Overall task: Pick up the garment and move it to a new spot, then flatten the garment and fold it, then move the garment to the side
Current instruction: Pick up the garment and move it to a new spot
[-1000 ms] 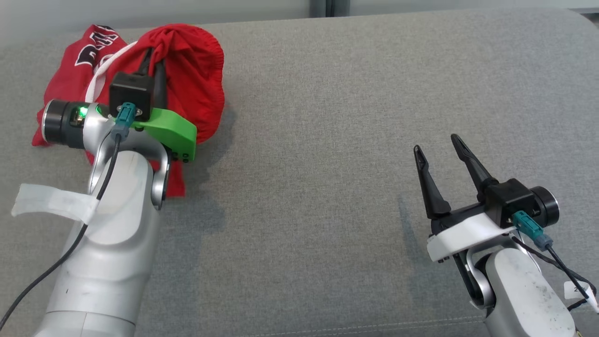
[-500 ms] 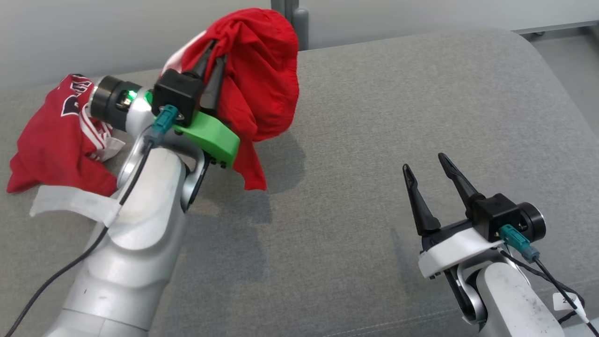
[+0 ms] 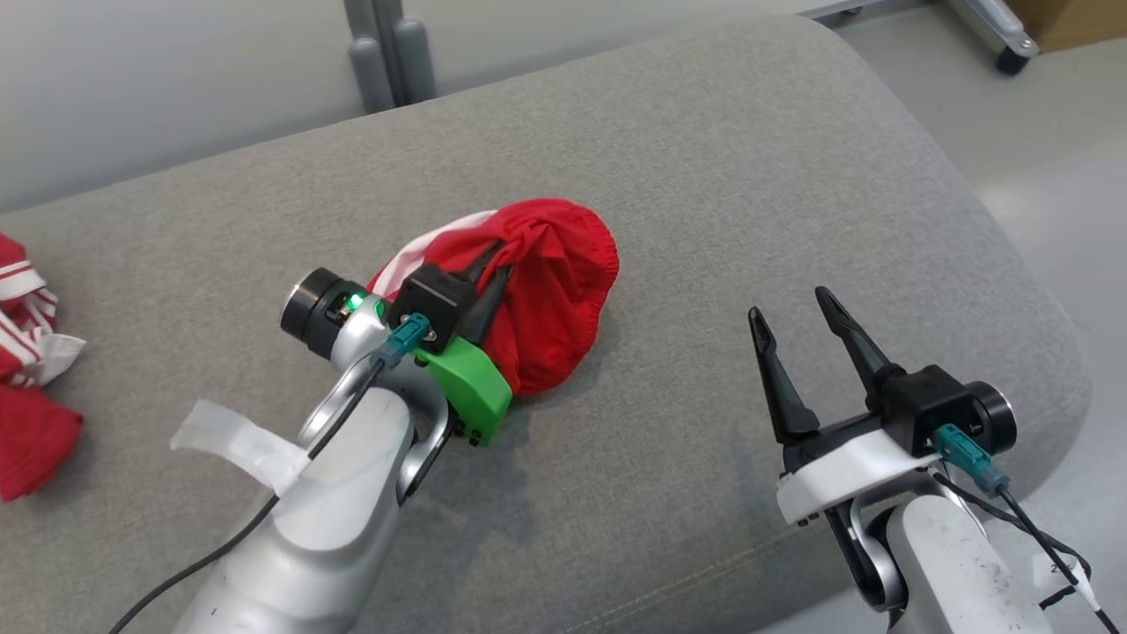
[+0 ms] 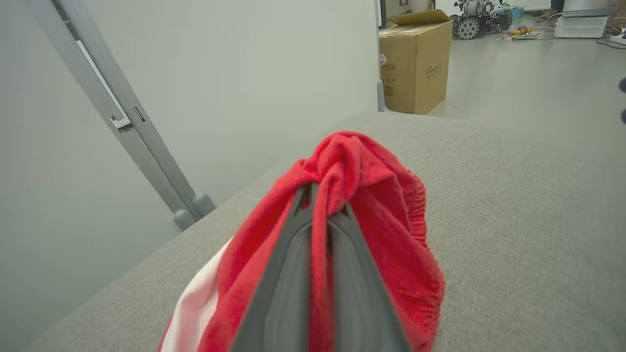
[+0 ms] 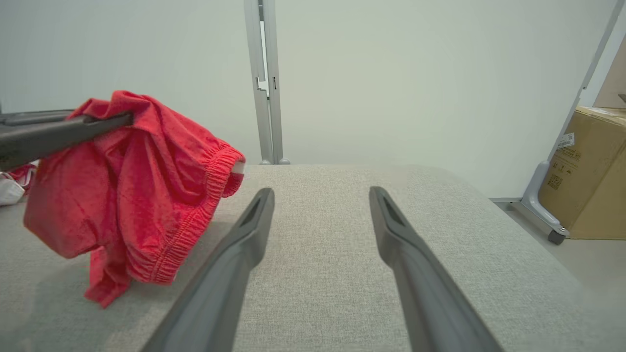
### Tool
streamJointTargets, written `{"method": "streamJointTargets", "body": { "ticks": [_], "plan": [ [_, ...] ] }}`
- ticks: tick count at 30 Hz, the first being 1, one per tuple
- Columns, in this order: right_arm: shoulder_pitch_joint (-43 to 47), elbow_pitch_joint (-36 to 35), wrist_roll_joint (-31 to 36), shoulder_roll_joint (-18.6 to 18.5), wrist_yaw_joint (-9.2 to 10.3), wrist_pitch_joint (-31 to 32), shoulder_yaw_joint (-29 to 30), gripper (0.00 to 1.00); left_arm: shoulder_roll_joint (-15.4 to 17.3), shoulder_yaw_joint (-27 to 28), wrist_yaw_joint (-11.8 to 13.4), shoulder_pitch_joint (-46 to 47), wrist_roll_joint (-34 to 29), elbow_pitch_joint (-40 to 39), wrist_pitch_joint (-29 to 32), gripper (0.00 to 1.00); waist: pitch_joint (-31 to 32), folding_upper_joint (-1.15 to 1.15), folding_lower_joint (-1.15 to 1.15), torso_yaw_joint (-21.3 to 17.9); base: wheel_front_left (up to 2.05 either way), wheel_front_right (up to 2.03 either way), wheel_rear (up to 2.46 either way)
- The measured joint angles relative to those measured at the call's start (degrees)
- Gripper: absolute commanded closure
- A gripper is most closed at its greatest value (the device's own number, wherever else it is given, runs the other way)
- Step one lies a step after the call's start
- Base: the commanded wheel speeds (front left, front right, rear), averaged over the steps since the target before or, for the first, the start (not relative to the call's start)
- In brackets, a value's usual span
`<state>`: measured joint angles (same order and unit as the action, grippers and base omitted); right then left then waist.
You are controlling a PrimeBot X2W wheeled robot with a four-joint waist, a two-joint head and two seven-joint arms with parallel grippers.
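Over the middle of the grey cushion [image 3: 704, 176], the left claw [image 3: 502, 257] is clamped tight on a bunched red garment [image 3: 555, 308], the cloth wrapped around its tips and hanging beneath them. Well to the right, the right claw [image 3: 790, 304] stands wide apart, empty.

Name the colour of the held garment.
Garment: red with a white stripe; best in left wrist view.

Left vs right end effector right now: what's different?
Left end effector is shut on the red garment; right end effector is open, empty. Left sits on a green mount; right on a white mount. Left is over the cushion's middle; right nearer its right end. Both have long dark fingers.
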<state>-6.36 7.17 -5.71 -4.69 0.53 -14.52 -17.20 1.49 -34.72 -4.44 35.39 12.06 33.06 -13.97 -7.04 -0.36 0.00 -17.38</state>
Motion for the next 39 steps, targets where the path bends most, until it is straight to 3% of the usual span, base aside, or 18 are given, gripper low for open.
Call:
{"method": "streamJointTargets", "body": {
  "ticks": [6,9,11,12,13,22,30,39],
  "plan": [
    [-0.23,-0.02,-0.69,0.71,-1.02,0.0,-1.24,0.0,0.1,-1.75,1.19,-1.38,1.94,1.93,0.86,0.99,-1.91,0.0,0.0,-4.34,0.0,0.0,0.0],
    [-0.44,-0.02,-0.92,0.91,-1.02,0.0,-1.26,0.0,0.19,-4.02,1.18,-1.65,2.57,2.86,1.3,0.62,-3.1,0.0,0.0,-6.32,0.0,0.0,0.0],
    [-0.66,-0.03,-1.0,0.91,-1.0,0.0,-0.85,0.0,0.22,-6.03,0.98,-1.69,3.56,3.25,1.42,0.49,-4.05,0.0,0.0,-7.35,0.0,0.0,0.0],
    [-0.73,-0.03,-1.14,0.93,-0.93,0.0,-0.38,0.0,0.23,-7.02,0.83,-1.76,4.17,3.26,1.55,0.28,-4.58,0.0,0.0,-7.75,0.0,0.0,0.0],
    [-0.79,0.0,-1.36,0.93,-0.85,0.0,0.41,0.0,0.31,-8.95,0.35,-2.07,5.2,3.31,1.57,0.0,-5.52,0.0,0.0,-8.33,0.0,0.0,0.0],
    [-1.3,0.21,-1.36,0.98,-0.35,0.0,2.01,0.0,0.93,-14.05,-0.76,-2.68,9.58,0.49,1.3,0.0,-6.45,0.0,0.0,-7.16,0.0,0.0,0.0],
    [-1.25,0.99,-1.36,-0.13,0.07,0.0,3.99,0.0,0.98,-13.58,-0.73,-2.76,13.45,-4.02,0.22,0.0,-4.67,0.0,0.0,-3.7,0.0,0.0,0.0],
    [0.86,1.91,-1.37,-1.01,0.07,-0.01,5.22,0.0,0.98,-9.73,3.37,-8.03,18.67,-3.38,-0.26,0.0,-0.8,0.0,0.0,1.46,0.0,0.0,0.0]
  ]
}}
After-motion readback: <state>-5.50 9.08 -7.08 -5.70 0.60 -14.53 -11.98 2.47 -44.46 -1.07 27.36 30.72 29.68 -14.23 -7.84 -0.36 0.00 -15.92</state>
